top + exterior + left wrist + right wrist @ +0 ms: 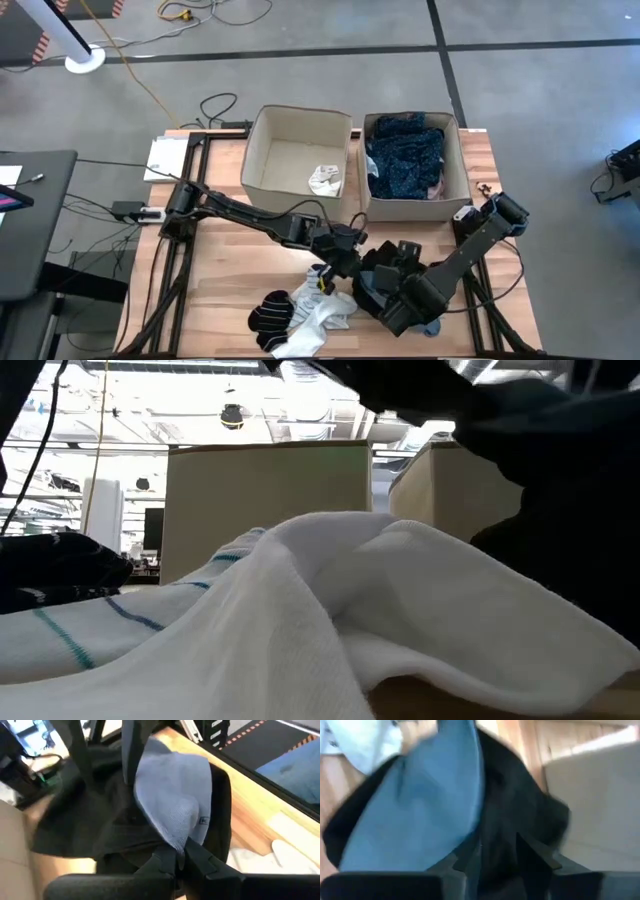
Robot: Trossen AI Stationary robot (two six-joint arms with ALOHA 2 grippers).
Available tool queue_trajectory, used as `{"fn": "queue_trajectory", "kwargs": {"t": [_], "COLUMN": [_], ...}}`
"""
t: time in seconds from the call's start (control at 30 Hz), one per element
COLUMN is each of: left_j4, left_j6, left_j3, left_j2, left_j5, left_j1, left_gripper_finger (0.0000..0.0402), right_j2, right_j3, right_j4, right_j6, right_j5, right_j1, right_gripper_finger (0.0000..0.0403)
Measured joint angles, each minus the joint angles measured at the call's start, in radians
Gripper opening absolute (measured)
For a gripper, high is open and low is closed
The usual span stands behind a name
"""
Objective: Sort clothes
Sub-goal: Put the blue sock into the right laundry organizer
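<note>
Left gripper (181, 861) pinching light blue piece (175, 795)

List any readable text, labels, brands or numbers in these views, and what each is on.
None can be read.
Small tag on the light blue piece pinched in the left gripper: too blurred to read.
Paper sheet at the table's left edge: print too small to read.
The two beige bins show no markings.

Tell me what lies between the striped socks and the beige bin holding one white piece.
In the high view, bare wooden tabletop, crossed by the dark left arm, lies between the black-and-white striped socks and the beige square fabric bin.
</note>
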Motion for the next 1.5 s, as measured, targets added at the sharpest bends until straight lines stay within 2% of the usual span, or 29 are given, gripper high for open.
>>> {"fn": "queue_trajectory", "kwargs": {"t": [0.13, 0.23, 0.33, 0.43, 0.63, 0.87, 1.07, 1.17, 1.23, 1.3, 1.43, 1.5], "left_j4": [-0.084, -0.178, -0.253, -0.319, -0.434, -0.504, -0.509, -0.510, -0.514, -0.521, -0.551, -0.563], "left_j6": [0.069, 0.135, 0.189, 0.208, 0.191, 0.164, 0.148, 0.147, 0.147, 0.147, 0.144, 0.140], "left_j3": [0.000, 0.000, 0.001, 0.001, -0.001, -0.002, -0.003, -0.003, -0.003, -0.003, -0.003, -0.003], "left_j2": [-0.050, -0.095, -0.154, -0.208, -0.287, -0.285, -0.282, -0.282, -0.282, -0.282, -0.282, -0.282], "left_j5": [-0.064, -0.161, -0.257, -0.301, -0.304, -0.247, -0.246, -0.247, -0.247, -0.247, -0.247, -0.247], "left_j1": [0.001, 0.001, 0.007, 0.017, 0.032, 0.035, 0.035, 0.035, 0.037, 0.041, 0.060, 0.070], "left_gripper_finger": [0.0003, 0.0002, 0.0002, 0.0001, 0.0001, 0.0001, 0.0003, 0.0004, 0.0004, 0.0005, 0.0005, 0.0005], "right_j2": [-0.023, -0.040, -0.047, -0.047, -0.047, -0.047, -0.046, -0.046, -0.046, -0.046, -0.046, -0.046], "right_j3": [0.000, 0.000, 0.000, -0.001, -0.057, -0.201, -0.286, -0.294, -0.294, -0.291, -0.271, -0.253], "right_j4": [-0.026, -0.014, 0.029, 0.107, 0.216, 0.336, 0.445, 0.458, 0.466, 0.464, 0.461, 0.448], "right_j6": [0.066, 0.108, 0.116, 0.089, 0.074, 0.068, 0.003, -0.015, -0.035, -0.051, -0.089, -0.105], "right_j5": [0.001, 0.002, 0.002, 0.013, 0.093, 0.199, 0.251, 0.308, 0.340, 0.354, 0.354, 0.354], "right_j1": [0.021, 0.035, 0.056, 0.078, 0.085, 0.045, 0.001, -0.007, -0.006, -0.001, 0.014, 0.027], "right_gripper_finger": [0.0198, 0.0241, 0.0264, 0.0269, 0.0270, 0.0270, 0.0268, 0.0247, 0.0214, 0.0165, 0.0042, 0.0015]}}
